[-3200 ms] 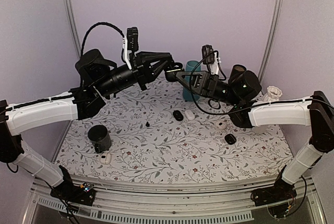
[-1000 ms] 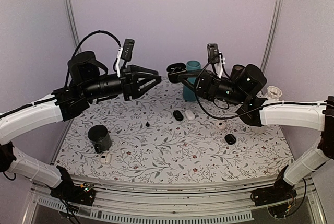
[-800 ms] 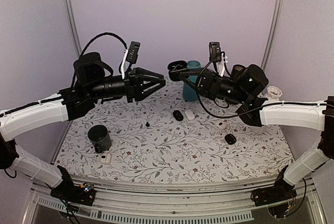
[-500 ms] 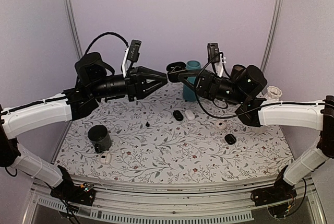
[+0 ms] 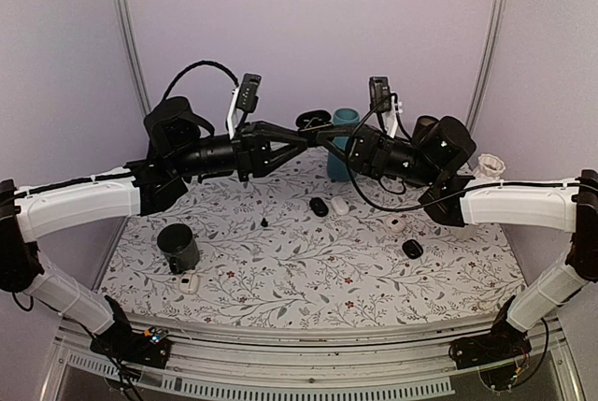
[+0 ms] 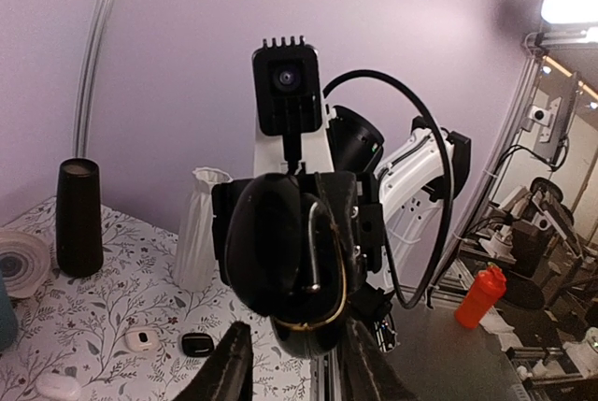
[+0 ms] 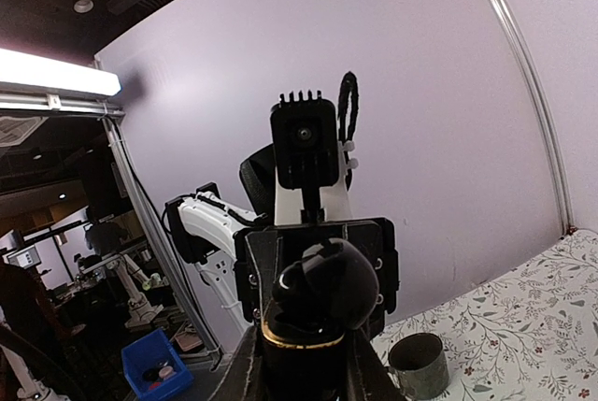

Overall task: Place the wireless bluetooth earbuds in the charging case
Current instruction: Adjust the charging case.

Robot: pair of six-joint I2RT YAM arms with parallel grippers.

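1. Top external view: the charging case point(image 5: 313, 121) hangs in mid-air just left of the teal cup point(image 5: 335, 165), clamped in the right gripper point(image 5: 324, 130). The left gripper point(image 5: 301, 136) meets it from the side away from the cup. A tiny dark blob, probably an earbud point(image 5: 264, 222), lies on the table point(image 5: 308, 270) well left of the cup. The other earbud cannot be made out.
2. Left wrist view: the cup shows at the left edge. The left fingers point(image 6: 234, 364) stand partly apart, flanking the case's lower edge. Contact cannot be confirmed.
3. Right wrist view: the cup is out of frame. The right fingers point(image 7: 360, 373) pinch the case firmly.
4. Judged step: two-handed adjustment of the case. Hold the right grip rigid. Centre the left fingers, close slowly, and avoid levering the case loose.
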